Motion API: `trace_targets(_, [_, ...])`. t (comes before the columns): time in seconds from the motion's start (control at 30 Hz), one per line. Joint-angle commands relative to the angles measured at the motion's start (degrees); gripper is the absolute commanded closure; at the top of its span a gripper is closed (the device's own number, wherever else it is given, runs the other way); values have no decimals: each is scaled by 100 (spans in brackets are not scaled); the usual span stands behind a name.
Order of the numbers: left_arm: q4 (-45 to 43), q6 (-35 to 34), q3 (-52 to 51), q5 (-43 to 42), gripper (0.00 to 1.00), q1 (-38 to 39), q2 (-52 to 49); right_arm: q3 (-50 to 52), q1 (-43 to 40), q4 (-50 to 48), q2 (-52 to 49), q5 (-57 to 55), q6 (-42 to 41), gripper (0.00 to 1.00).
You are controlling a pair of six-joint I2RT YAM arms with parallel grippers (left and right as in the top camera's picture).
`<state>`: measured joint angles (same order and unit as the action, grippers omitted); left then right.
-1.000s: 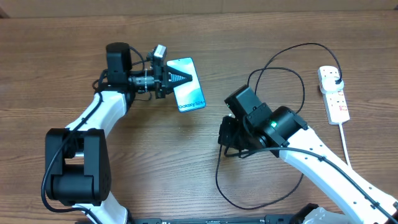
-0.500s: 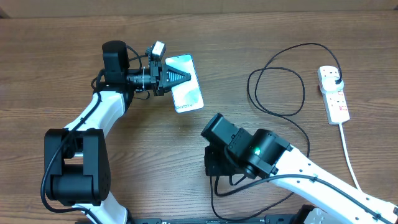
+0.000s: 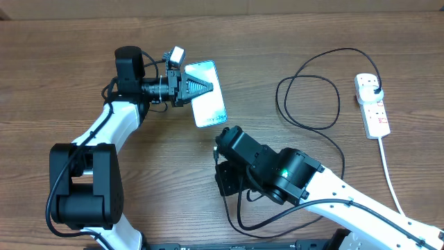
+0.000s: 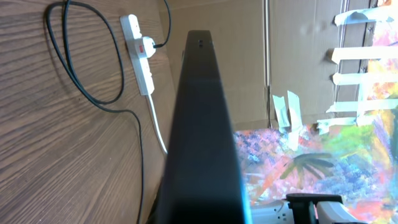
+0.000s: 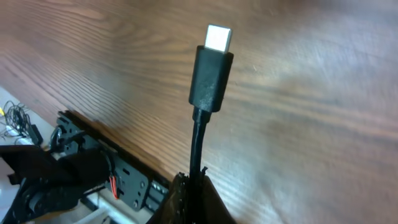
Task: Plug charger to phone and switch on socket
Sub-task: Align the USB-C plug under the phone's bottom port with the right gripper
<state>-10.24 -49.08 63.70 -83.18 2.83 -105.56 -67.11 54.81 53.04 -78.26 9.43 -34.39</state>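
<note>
The phone [image 3: 208,97], screen glowing light blue, is held tilted off the table by my left gripper [image 3: 205,88], which is shut on it. In the left wrist view the phone [image 4: 202,124] shows edge-on as a dark slab that fills the middle and hides the jaws. My right gripper [image 5: 194,186] is shut on the charger cable just below its connector tip [image 5: 210,68], which points up over bare wood. From overhead that gripper [image 3: 223,182] sits below the phone. The charger [image 3: 347,48] loops right to a white plug in the white socket [image 3: 372,104].
The socket's thick white cord [image 3: 388,167] runs down the right side toward the front edge. The socket [image 4: 142,62] and a cable loop lie beyond the phone in the left wrist view. A black frame [image 5: 93,174] lines the table's front edge. Cardboard stands behind the table.
My right arm has swung left and toward the front with the cable end, dragging the near part of the cable along. The left gripper lifted the phone slightly up-left, then held still.
</note>
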Motion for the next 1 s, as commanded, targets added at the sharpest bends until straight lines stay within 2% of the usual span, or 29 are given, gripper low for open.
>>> trace_targets(0.0, [-9,107,101,-404,96,105,-9,-46,20,-162,149,-195,492,96])
trace_targets(0.2, [-4,107,101,-748,96,107,-9,-46,9,-192,142,-546,492,96])
trace_targets(0.97, [-9,133,101,-750,96,208,-9,-46,-85,-461,15,-852,603,96])
